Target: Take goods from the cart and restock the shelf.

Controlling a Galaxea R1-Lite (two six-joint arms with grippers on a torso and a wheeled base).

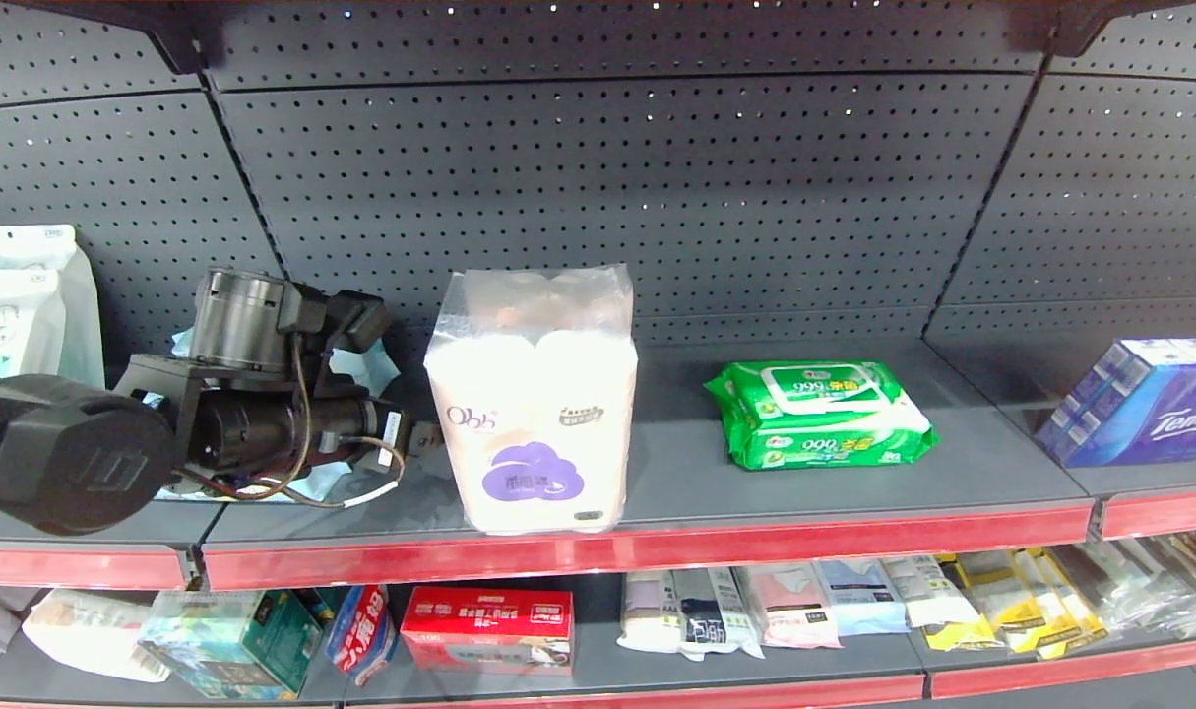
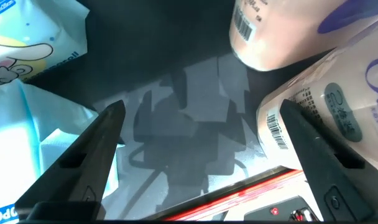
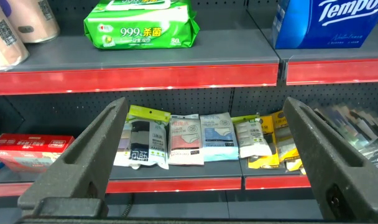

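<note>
Blue tissue pack [image 1: 1144,399] cut by the right edge; pale blue pack [image 1: 366,366] mostly behind the left arm [image 1: 76,453].

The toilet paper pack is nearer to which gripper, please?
Left. The left gripper is right beside the toilet paper pack; the right gripper hangs back before the shelves.

The grey shelf [image 1: 1001,463] carries an upright toilet-roll pack [image 1: 534,414], a flat green wipes pack [image 1: 819,414] and, at its right end, a blue tissue pack [image 1: 1144,399].

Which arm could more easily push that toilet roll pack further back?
Left, probably: the left gripper, open, is over the shelf beside the toilet roll pack; the right gripper hangs back, off the shelf.
</note>
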